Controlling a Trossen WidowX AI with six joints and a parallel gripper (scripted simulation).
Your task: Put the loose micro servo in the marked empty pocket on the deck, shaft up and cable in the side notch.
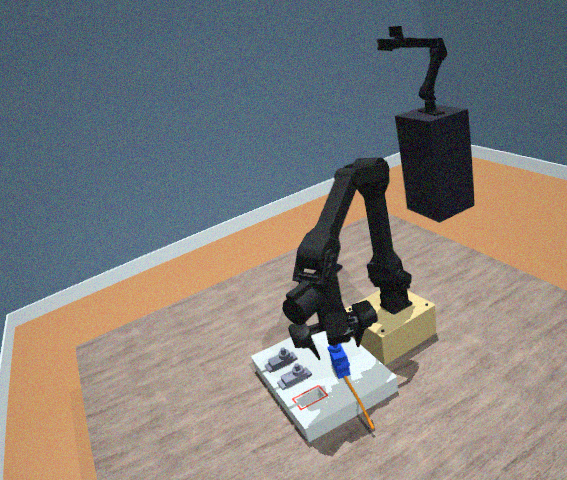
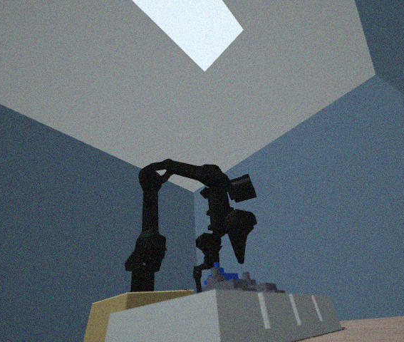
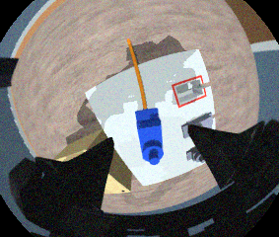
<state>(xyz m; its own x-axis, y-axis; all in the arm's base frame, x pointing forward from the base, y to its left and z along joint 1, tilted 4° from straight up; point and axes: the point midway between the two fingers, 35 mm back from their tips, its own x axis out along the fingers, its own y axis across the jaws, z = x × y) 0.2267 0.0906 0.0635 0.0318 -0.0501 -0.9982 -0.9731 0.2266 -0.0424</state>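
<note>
Blue micro servo [image 1: 338, 360] lies on grey deck [image 1: 371, 384], orange cable [image 1: 360, 404] trailing. Gripper [image 1: 331, 345] above it, spread wide, empty. Red-outlined pocket [image 1: 309, 397] vacant. No legible markings.

Top view: the arm's wrist covers the far end of the blue servo [image 1: 339, 361]. Exterior view: the deck [image 2: 231, 313] runs off the bottom edge; the servo [image 2: 219, 273] shows only as blue specks, apparently behind grey mounted servos [image 2: 248, 282]. Wrist view: one mounted servo [image 3: 194, 156] lies partly behind a finger.
</note>
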